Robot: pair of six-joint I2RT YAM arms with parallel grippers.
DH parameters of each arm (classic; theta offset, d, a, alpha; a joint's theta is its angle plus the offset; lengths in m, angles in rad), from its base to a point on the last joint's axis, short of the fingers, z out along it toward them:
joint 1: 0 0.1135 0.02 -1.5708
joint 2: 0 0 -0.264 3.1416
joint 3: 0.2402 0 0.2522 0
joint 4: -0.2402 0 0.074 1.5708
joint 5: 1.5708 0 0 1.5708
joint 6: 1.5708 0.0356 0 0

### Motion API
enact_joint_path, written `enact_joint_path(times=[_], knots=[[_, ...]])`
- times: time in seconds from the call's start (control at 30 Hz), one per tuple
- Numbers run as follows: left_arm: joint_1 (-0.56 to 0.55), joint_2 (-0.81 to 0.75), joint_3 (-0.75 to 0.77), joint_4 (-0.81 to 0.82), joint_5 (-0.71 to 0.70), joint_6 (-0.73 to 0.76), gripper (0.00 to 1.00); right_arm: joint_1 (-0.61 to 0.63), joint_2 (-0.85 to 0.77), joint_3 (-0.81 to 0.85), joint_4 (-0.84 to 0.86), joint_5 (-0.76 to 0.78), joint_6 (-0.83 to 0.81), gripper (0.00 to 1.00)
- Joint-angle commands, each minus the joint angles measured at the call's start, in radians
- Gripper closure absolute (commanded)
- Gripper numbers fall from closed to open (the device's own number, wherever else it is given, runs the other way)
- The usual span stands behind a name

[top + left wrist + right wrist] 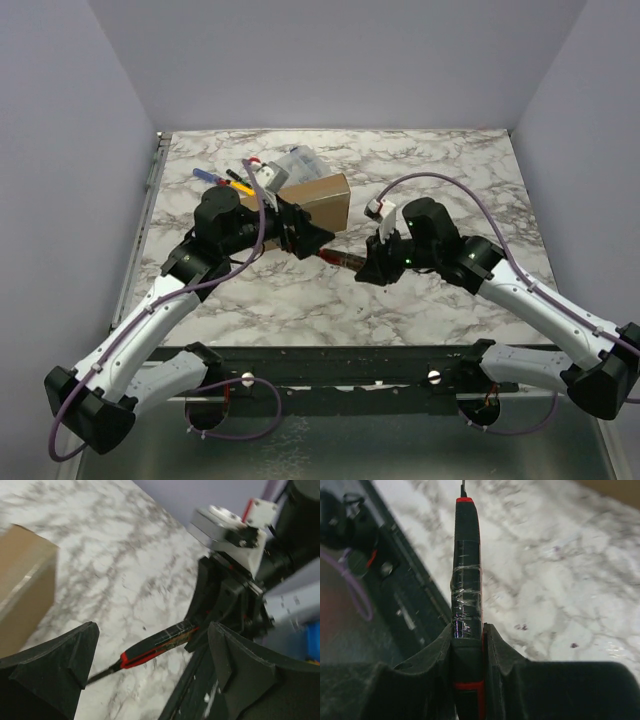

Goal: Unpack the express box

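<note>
The express box (322, 201) is a brown cardboard box lying shut at the back middle of the marble table; one corner shows in the left wrist view (24, 585). A black and red utility knife (341, 260) hangs above the table in front of it. My right gripper (373, 267) is shut on the knife's handle (466, 570), blade end pointing left toward my left gripper. My left gripper (305, 238) stands wide open beside the box's front, its fingers either side of the knife's tip (160, 642) and not touching it.
Behind the box lie coloured pens (224, 181) and a clear plastic case (296, 162). A black rail (330, 360) runs along the table's near edge. Purple walls close in the back and both sides.
</note>
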Motion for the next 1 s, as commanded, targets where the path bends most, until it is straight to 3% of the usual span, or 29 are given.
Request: enact_joint_path(times=[0.0, 0.37, 0.43, 0.57, 0.7, 0.77, 0.87, 0.9, 0.97], knots=[[-0.006, 0.093, -0.031, -0.09, 0.515, 0.161, 0.01, 0.006, 0.015, 0.018, -0.101, -0.353, -0.065, 0.99], [-0.13, 0.108, -0.11, -0.094, 0.675, 0.172, 0.01, 0.005, 0.017, 0.009, -0.074, -0.545, -0.082, 0.99], [-0.143, 0.12, -0.114, -0.094, 0.676, 0.17, 0.07, 0.006, 0.022, 0.01, -0.073, -0.558, -0.085, 0.99], [-0.15, 0.123, -0.125, -0.095, 0.682, 0.172, 0.37, 0.005, 0.004, 0.002, -0.067, -0.558, -0.084, 1.0], [-0.15, 0.098, -0.126, -0.098, 0.688, 0.188, 0.52, 0.005, -0.033, -0.023, -0.052, -0.551, -0.074, 0.99], [-0.15, 0.092, -0.124, -0.097, 0.687, 0.193, 0.67, 0.005, -0.049, -0.031, -0.044, -0.547, -0.066, 0.99], [-0.15, 0.096, -0.118, -0.099, 0.683, 0.195, 1.0, 0.005, -0.063, -0.028, -0.036, -0.529, -0.058, 0.99], [-0.149, 0.095, -0.115, -0.1, 0.672, 0.195, 1.0, 0.005, -0.069, -0.027, -0.026, -0.495, -0.047, 0.92], [-0.149, 0.09, -0.104, -0.101, 0.638, 0.195, 1.0, 0.005, -0.092, -0.033, 0.01, -0.386, -0.005, 0.47]])
